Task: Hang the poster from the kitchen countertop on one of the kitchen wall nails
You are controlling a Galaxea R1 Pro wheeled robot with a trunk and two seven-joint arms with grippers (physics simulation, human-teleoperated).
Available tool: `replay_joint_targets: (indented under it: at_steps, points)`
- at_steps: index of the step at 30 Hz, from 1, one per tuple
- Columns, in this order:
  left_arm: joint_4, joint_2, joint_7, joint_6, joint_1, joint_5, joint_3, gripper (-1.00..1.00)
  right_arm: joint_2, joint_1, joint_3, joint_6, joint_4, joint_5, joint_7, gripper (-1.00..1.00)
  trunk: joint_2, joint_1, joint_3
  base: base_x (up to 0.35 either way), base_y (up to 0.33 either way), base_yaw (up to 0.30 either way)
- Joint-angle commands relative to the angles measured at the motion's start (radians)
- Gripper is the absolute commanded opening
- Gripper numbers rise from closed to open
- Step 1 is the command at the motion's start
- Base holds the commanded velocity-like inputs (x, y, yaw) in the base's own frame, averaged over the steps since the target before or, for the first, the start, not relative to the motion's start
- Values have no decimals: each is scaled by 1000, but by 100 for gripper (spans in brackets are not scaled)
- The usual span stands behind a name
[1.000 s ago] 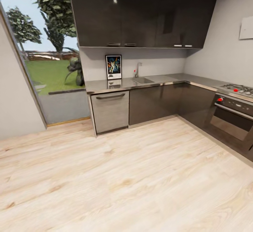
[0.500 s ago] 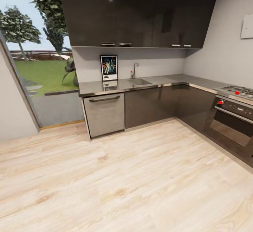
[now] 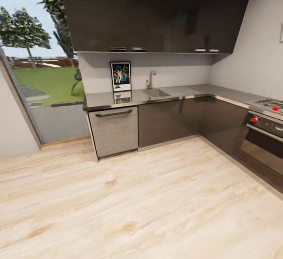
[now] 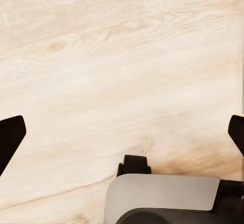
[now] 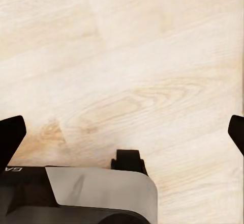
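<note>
The poster (image 3: 121,76) stands upright on the kitchen countertop (image 3: 177,92), leaning against the pale wall left of the chrome tap (image 3: 151,79); it has a black frame, white border and dark blue artwork. It is across the room from me, beyond a stretch of wood floor. My left gripper (image 4: 122,132) hangs open over the wood floor, its two dark fingertips (image 4: 10,137) far apart. My right gripper (image 5: 122,132) is likewise open above the floor, nothing between its fingers (image 5: 10,137). I cannot make out a wall nail.
Dark upper cabinets (image 3: 157,15) hang above the counter. A steel dishwasher front (image 3: 114,131) sits below the poster. An oven with red knobs (image 3: 263,133) stands at the right. A large window (image 3: 39,74) opens on a garden at the left. Light wood floor (image 3: 137,204) spreads ahead.
The whole head view has shifted: the counter and poster now sit slightly further left and larger, and the oven has slid toward the right edge, so the camera moved closer.
</note>
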Motion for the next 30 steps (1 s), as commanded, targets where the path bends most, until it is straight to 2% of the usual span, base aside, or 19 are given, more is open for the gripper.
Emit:
replay_joint_targets:
  at_steps: [1,19,30]
  points:
    - [-1,0,0,-1,0,0,1,100,0,0,1,-1,0,1,0,100,0,1,-1,276,-203,259]
    - [-1,0,0,-1,0,0,1,100,0,0,1,-1,0,1,-2,100,0,1,-1,274,-203,280]
    - [-1,0,0,-1,0,0,1,100,0,0,3,-1,-1,2,0,100,0,1,-1,265,-206,49]
